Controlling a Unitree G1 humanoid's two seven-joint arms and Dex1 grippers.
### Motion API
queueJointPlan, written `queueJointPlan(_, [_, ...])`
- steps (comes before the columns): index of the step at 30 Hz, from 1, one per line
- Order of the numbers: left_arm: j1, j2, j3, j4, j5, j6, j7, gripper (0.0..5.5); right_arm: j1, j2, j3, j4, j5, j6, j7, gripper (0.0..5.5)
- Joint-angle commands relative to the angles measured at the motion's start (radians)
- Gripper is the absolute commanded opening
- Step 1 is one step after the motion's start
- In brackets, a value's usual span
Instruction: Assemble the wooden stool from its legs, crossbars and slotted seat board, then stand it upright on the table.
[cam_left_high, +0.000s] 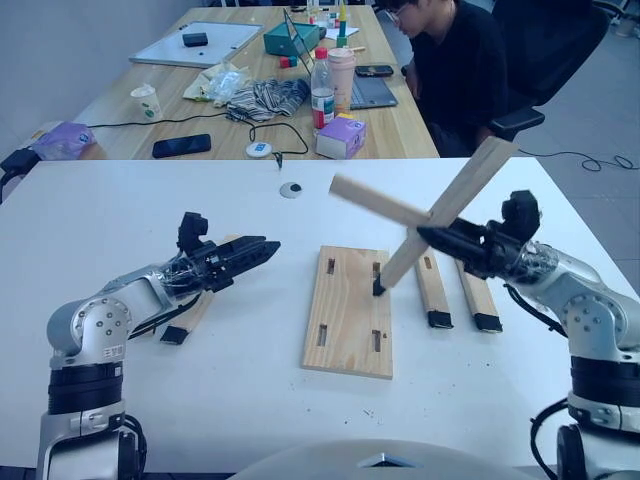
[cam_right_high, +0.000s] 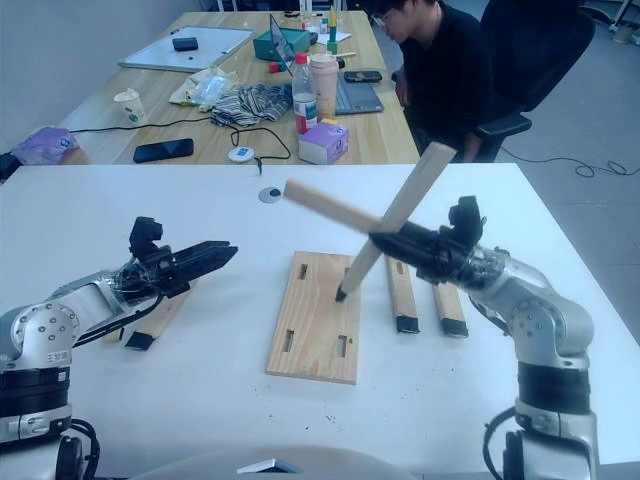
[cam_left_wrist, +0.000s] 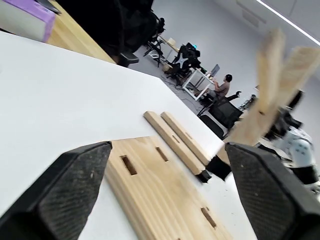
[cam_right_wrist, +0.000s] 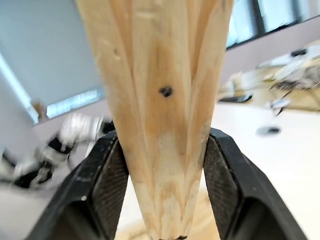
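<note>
While our right gripper (cam_left_high: 438, 238) is clamped on the crossed leg and crossbar (cam_left_high: 465, 188), we see that piece tilted, its black-capped foot in the air above the seat board (cam_left_high: 345, 320) near the board's 2 o'clock corner. Our left gripper (cam_left_high: 264, 247) hangs above the table (cam_left_high: 250, 400) at the board's 9 o'clock, fingers apart. Two loose legs (cam_left_high: 433, 290) lie at the board's 3 o'clock; another leg (cam_left_high: 188, 322) lies under our left arm.

eyes: high, forward-down, share table (cam_left_high: 250, 400) | wrists: close, low, facing inward
</note>
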Motion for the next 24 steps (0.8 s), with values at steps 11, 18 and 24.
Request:
queueJointPlan(11, [0.002, -0.028, -0.016, 0.002, 0.037, -0.021, 0.007, 4.15, 0.146, -0.005, 0.117, -0.082, -0.127, -0.148, 0.036, 2.06])
queueJointPlan(18, [0.01, -0.038, -0.021, -0.003, 0.055, -0.024, 0.005, 4.15, 0.17, -0.013, 0.177, -0.033, -0.188, -0.228, 0.053, 2.06])
queueJointPlan(24, [0.015, -0.042, -0.016, -0.007, 0.055, -0.021, 0.007, 4.15, 0.223, -0.078, 0.261, 0.044, -0.349, -0.428, 0.118, 2.06])
